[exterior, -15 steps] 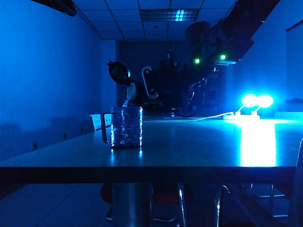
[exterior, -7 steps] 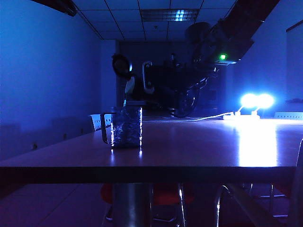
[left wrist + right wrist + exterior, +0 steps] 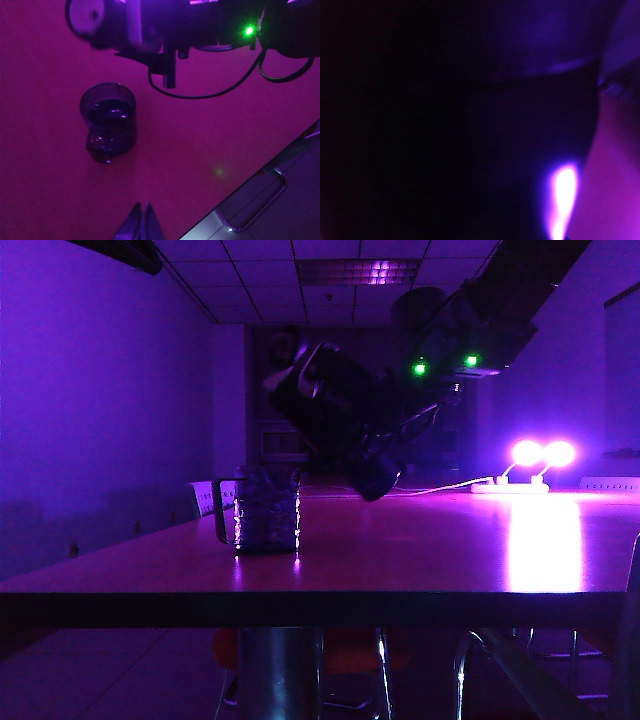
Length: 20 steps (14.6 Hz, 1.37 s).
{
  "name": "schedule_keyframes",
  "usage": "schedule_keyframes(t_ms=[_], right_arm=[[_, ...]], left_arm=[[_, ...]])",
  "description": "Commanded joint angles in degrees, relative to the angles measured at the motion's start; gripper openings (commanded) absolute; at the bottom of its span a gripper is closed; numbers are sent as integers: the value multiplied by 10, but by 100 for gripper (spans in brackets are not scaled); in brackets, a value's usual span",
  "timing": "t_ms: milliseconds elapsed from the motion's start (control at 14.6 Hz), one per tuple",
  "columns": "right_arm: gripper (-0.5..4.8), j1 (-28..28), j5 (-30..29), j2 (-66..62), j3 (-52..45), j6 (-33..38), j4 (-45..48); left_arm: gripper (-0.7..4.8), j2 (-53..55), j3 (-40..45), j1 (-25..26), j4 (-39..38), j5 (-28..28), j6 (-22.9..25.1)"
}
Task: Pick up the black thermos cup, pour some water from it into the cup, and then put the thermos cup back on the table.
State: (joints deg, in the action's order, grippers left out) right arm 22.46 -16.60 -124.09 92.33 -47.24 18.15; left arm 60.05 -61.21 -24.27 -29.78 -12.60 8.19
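No readable writing or label shows anywhere in the dim purple light. In the exterior view the right pincer (image 3: 345, 405) grips the flask (image 3: 335, 420), tilted in the air in the upper middle, above and right of the mug (image 3: 266, 508) on the worktop (image 3: 450, 560). The left pincer (image 3: 141, 225), tips pressed together, hangs over the worktop near the mug.

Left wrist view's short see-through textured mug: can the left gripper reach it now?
Probably yes. The left gripper, shut, hovers over bare reddish-brown wooden table near the mug, with nothing between. The right gripper holds the tall black thermos cup tilted just above the mug, which may crowd a top approach.
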Motion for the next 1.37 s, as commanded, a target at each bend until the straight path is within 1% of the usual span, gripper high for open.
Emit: schedule_keyframes(t_ms=[68, 205, 273, 342, 615, 957, 1025, 1162, 1299, 1367], right_arm=[[162, -4, -16, 11, 7, 145, 65], [162, -12, -16, 11, 7, 261, 97], [162, -17, -16, 11, 7, 300, 104], [162, -19, -13, 11, 7, 318, 103], [162, -16, -16, 11, 7, 324, 90], [162, -15, -11, 11, 8, 327, 108], [162, -17, -10, 11, 8, 350, 108], [162, -26, 28, 11, 8, 393, 107], [162, -43, 16, 12, 8, 402, 110], [162, -55, 0, 11, 8, 402, 118]], left_arm=[[-6, -2, -2, -1, 3, -2, 4], [-6, -2, -2, -1, 3, -3, 4], [-6, -2, -2, -1, 3, -3, 4], [-5, -2, -2, -1, 3, -3, 4], [-5, -2, -2, -1, 3, -3, 4], [-5, -2, -2, -1, 3, -3, 4], [-5, -2, -2, -1, 3, -3, 4], [-6, -2, -2, -1, 6, -5, 4], [-5, -2, -2, -1, 37, -29, -3], [-5, -2, -2, -1, 63, -31, -22]])
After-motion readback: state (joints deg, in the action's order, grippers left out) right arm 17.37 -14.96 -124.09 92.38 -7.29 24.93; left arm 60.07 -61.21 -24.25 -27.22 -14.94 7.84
